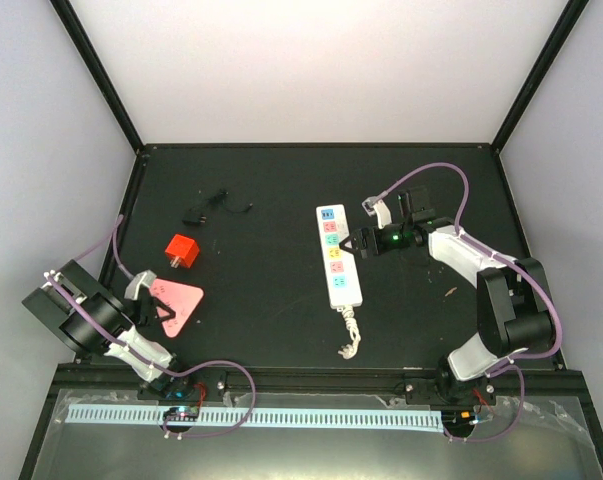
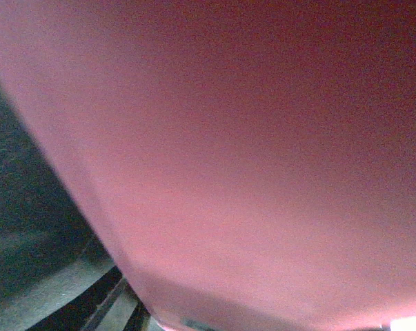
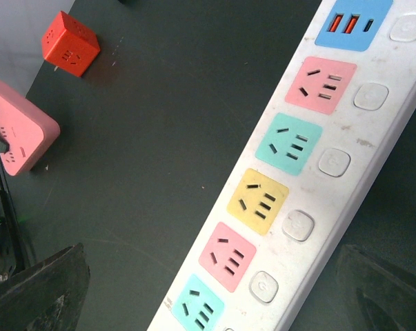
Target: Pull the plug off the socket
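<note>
Black-and-white arms (image 1: 481, 265), looping purple cables (image 1: 436, 170), green light (image 1: 394, 238) on right wrist

A blurred pink surface (image 2: 249, 152) fills nearly the whole left wrist view, hiding the left fingers; a smeared bit of table (image 2: 21, 227) shows at lower left. From above, the left gripper (image 1: 164, 312) overlaps the pink triangular socket block (image 1: 181, 297), its grip unreadable. The power strip (image 3: 290, 186) runs off the right wrist view's top and bottom edges; the right fingers (image 3: 38, 289) are out-of-focus shapes in the lower corners. A black object (image 1: 205, 209) is too small to name.
</note>
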Available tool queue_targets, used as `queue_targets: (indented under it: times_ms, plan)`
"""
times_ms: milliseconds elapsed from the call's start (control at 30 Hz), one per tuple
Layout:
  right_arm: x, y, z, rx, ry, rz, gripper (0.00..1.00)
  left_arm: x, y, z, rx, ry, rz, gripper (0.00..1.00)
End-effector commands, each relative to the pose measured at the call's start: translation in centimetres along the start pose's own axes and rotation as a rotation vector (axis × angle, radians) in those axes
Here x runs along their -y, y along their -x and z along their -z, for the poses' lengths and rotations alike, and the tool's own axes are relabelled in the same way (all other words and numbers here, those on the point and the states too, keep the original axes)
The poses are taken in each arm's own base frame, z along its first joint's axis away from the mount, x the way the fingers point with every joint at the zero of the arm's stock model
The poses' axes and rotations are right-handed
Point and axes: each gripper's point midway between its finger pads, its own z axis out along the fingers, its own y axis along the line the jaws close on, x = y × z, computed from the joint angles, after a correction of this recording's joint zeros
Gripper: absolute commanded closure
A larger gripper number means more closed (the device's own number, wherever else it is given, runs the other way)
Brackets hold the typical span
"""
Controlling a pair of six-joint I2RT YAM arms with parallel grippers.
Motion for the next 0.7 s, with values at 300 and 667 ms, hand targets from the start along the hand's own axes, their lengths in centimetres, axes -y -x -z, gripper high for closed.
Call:
queue_targets:
  times_ms: [300, 667]
  plan:
    - [-0.1, -0.2, -0.2, 0.008, 0.012, 0.01, 0.0, -2.3, 2.5, 1.6, 0.1, 0.131, -0.065, 0.12]
    - [-0.4, 0.3, 0.2, 0.024, 0.012, 0.023, 0.0, -1.0, 3.5, 3.9, 0.142, 0.206, -0.13, 0.01]
